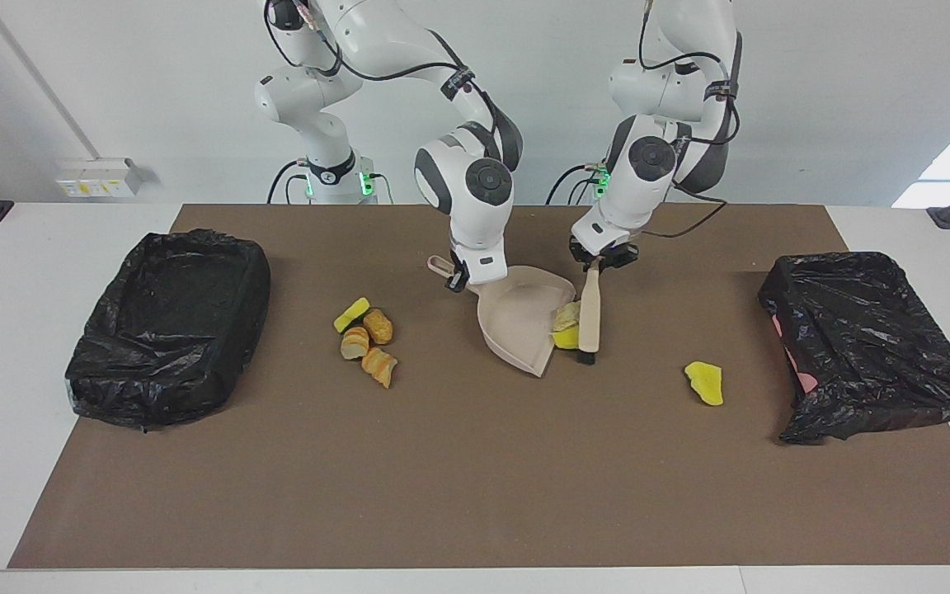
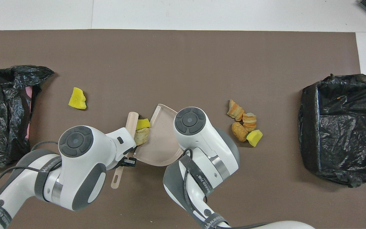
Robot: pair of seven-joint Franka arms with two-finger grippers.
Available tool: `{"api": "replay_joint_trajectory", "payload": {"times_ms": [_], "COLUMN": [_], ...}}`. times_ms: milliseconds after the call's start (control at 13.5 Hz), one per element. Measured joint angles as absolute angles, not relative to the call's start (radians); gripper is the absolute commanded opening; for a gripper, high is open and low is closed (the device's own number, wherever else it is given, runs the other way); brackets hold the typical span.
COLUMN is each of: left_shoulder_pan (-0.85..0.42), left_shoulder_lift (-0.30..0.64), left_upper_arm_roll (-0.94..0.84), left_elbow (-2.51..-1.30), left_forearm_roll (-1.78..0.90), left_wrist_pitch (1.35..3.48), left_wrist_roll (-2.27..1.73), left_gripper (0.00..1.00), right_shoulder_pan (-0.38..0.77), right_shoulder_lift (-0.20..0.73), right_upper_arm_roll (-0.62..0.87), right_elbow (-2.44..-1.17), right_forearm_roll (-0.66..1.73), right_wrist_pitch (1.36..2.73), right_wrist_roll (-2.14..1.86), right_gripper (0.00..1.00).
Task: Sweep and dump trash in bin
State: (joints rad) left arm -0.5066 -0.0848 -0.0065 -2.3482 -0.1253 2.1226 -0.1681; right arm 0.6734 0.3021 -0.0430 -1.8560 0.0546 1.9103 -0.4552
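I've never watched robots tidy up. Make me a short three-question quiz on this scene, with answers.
1. True or false: the left gripper holds the beige brush with black bristles.
2. Which tool does the right gripper hold? A) beige plastic dustpan B) black-lined bin C) brush
3. How many trash lumps sit clustered toward the right arm's end, away from the dustpan?

Key: 1 true. 2 A. 3 four; another yellow sponge chunk lies alone toward the left arm's end.

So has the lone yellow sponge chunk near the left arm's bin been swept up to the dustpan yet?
No, the lone yellow chunk lies by itself on the mat, well apart from the brush and the dustpan.
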Motion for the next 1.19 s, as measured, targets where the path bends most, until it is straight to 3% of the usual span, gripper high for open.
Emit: {"api": "replay_joint_trajectory", "payload": {"times_ms": [223, 446, 1188], "left_shoulder_pan": [-0.578, -0.565, -0.132], "left_shoulder_lift": [-0.097, -0.097, -0.055], "left_upper_arm_roll": [-0.008, 0.006, 0.03], "left_elbow": [-2.321, -2.233, -2.21], "left_forearm_roll": [-0.145, -0.149, 0.055], "left_wrist_pitch": [2.102, 2.026, 2.085], "left_wrist_roll": [-0.169, -0.172, -0.088], "left_gripper": [0.0, 0.0, 0.0], "right_shoulder_pan": [0.673, 0.673, 0.674], "right_shoulder_lift": [0.299, 0.298, 0.294], "right_upper_arm_roll": [-0.044, -0.044, -0.044], "right_elbow": [-1.861, -1.863, -1.878], "right_forearm_roll": [0.055, 0.055, 0.055], "right_wrist_pitch": [1.91, 1.91, 1.912], "right_wrist_roll": [-0.454, -0.454, -0.454], "right_gripper": [0.0, 0.0, 0.0]}}
